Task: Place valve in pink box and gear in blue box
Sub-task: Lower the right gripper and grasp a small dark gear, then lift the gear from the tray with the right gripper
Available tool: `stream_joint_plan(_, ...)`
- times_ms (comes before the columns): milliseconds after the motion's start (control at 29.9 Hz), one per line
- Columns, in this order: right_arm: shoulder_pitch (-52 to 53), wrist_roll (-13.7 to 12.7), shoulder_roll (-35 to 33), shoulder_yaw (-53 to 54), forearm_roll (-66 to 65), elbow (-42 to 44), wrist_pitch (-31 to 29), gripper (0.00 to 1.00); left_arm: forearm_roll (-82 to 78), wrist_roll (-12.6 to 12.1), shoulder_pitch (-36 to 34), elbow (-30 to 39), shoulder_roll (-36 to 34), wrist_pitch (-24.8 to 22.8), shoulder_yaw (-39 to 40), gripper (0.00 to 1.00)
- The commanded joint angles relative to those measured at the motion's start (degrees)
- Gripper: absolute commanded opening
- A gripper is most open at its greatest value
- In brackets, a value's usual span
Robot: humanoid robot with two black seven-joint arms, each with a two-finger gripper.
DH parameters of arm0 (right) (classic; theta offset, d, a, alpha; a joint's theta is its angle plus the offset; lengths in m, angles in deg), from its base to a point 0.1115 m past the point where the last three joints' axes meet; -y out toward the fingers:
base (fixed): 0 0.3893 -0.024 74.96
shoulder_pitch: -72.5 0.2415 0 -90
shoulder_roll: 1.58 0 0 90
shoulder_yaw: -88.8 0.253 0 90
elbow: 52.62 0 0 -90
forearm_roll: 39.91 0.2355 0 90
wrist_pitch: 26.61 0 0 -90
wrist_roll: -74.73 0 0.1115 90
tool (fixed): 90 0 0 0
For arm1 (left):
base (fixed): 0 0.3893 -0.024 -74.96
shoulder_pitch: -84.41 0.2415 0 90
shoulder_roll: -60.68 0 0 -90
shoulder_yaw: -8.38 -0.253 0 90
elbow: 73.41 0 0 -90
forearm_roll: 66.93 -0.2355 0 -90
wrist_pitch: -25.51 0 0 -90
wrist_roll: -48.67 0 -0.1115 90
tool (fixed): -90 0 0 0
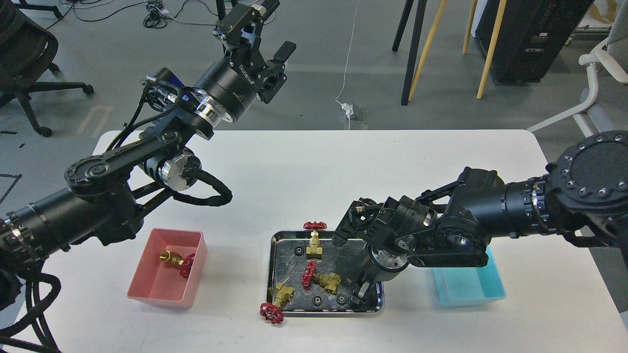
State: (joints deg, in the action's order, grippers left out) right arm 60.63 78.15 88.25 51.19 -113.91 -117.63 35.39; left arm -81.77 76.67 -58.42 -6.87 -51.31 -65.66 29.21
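Right fingers (362, 292) reach down into the steel tray (279, 245) beside a gear (342, 299), grip unclear; left fingers (267, 29), spread empty, hover high.

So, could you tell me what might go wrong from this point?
The right gripper reaches down into the steel tray among tiny gears; its arm hides part of the tray, so a grasp could miss or bump a valve. Another valve overhangs the tray's front rim and could tip out. The arm also covers much of the blue box.
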Motion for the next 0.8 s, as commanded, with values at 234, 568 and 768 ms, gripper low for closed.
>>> stream_joint_plan(234, 0.09, 0.0, 0.08, 0.09, 0.18, 0.32, 0.0, 0.15, -0.01, 0.0, 0.27, 0.0, 0.02, 0.02, 0.0, 0.84)
stream_joint_plan(568, 3.61, 0.09, -1.41, 1.93, 0.7, 0.06, 0.0, 0.13, -0.01, 0.0, 0.36, -0.09, 0.9, 0.02, 0.0, 0.84)
stream_joint_plan(768, 6.33, 0.09, -7.2, 5.18, 1.23, -0.2, 0.0, 0.13, -0.01, 0.0, 0.45, -0.09, 1.25, 0.02, -0.09, 0.84)
